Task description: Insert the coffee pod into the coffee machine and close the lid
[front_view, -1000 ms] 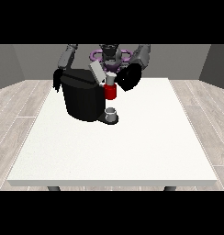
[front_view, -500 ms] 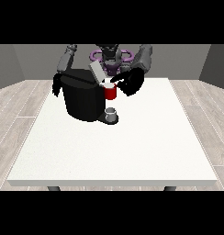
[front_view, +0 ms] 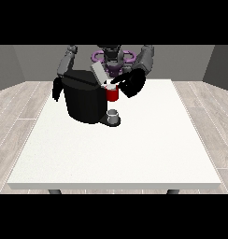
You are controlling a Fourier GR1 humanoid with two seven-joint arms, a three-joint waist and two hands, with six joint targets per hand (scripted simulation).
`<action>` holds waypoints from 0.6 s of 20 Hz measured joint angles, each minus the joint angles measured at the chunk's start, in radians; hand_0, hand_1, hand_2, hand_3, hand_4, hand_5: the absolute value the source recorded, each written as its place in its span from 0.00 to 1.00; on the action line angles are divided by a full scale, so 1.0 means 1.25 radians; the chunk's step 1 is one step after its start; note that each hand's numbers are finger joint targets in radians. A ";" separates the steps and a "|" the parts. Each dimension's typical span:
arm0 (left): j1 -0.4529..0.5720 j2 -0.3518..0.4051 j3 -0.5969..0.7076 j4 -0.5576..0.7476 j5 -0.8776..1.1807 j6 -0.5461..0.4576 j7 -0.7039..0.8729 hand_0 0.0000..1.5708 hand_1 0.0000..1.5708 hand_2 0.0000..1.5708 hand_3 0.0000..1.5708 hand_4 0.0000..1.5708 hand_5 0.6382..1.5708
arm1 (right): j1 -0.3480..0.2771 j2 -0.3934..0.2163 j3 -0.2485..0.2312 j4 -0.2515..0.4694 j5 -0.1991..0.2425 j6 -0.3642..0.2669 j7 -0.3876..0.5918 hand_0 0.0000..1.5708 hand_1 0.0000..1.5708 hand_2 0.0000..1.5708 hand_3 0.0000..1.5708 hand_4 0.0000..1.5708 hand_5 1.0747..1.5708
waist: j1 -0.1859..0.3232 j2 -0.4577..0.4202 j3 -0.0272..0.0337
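Grey walls and a pale plank floor surround the large white bench [front_view: 134, 154], which fills most of the view. At its far edge stands the robot [front_view: 113, 58], both arms reaching forward and down. Near the far left of the bench sits the black coffee machine [front_view: 85, 100], its grey lid [front_view: 98, 73] tilted up and open. One arm drops to the machine's left side, where the hand at the view's left [front_view: 56, 89] hangs against the housing; whether its fingers are open or curled cannot be told. Opposite it, the hand at the view's right [front_view: 131, 84] is just beside a red thing at the machine [front_view: 112, 94], fingers pointing toward the opening; half a second ago it hung slightly farther right. Its grip cannot be made out. Below, a grey thing [front_view: 113, 115] sits on the machine's base.
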 measured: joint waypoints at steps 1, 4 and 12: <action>0.000 -0.001 0.000 0.003 0.000 0.002 0.002 0.55 0.55 0.58 0.56 0.22 1.00 | -0.006 -0.004 -0.002 0.003 -0.004 0.005 0.011 0.00 0.00 0.00 0.00 0.15 1.00 | -0.002 -0.004 -0.0002; 0.016 -0.035 0.008 -0.007 0.023 0.011 -0.023 0.00 0.00 0.00 0.00 0.00 1.00 | -0.007 -0.014 -0.019 0.028 -0.012 0.008 -0.001 0.00 0.00 0.00 0.00 0.18 1.00 | 0.019 -0.009 -0.0004; 0.174 -0.181 -0.007 -0.072 0.102 -0.017 -0.123 0.00 0.00 0.00 0.00 0.00 1.00 | 0.070 -0.057 -0.093 0.142 -0.051 0.038 -0.057 0.00 0.00 0.00 0.00 0.16 1.00 | 0.142 -0.106 -0.0004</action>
